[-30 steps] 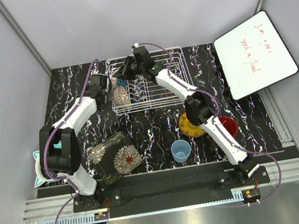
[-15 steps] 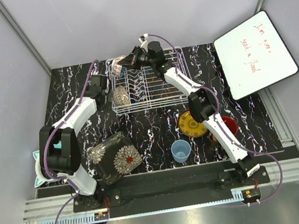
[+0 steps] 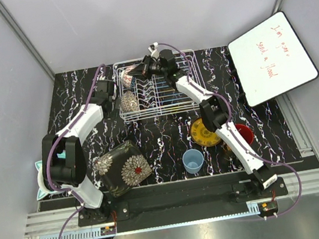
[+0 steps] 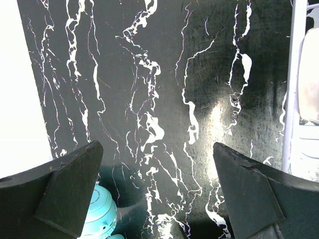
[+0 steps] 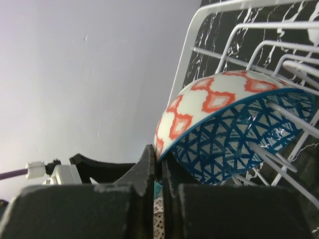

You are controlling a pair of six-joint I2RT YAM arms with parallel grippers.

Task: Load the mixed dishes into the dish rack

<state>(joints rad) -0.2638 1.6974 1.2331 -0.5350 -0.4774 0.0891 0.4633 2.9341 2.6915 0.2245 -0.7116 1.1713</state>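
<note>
Table [image 3: 168, 133]: blk, white marble veins. Rack [image 3: 164, 112]: white wire. Orange bowl [image 5: 214, 107]: white outside w/ orange-red diamonds, blue rim, inside blue w/ white triangle lattice. Beige bowl [image 3: 128, 102]: beige, dark speckle. Sq plate [image 3: 121, 168]: dark, white & gold flowers. Round plate [image 3: 201, 132]: yellow, dark motifs. Cup [image 3: 193, 161]: lt blue. Mug [image 3: 246, 132]: red. Board [image 3: 271, 56]: white, red writing, blk edge. Item by left arm: teal. Arms [image 3: 81, 126]: white/blk; cables [image 3: 92, 94] purple.

The overhead view is evenly lit, with soft shadows. Glare is seen on the desk [image 4: 214, 114] right of centre in the left wrist view; the left edge is overexposed.
</note>
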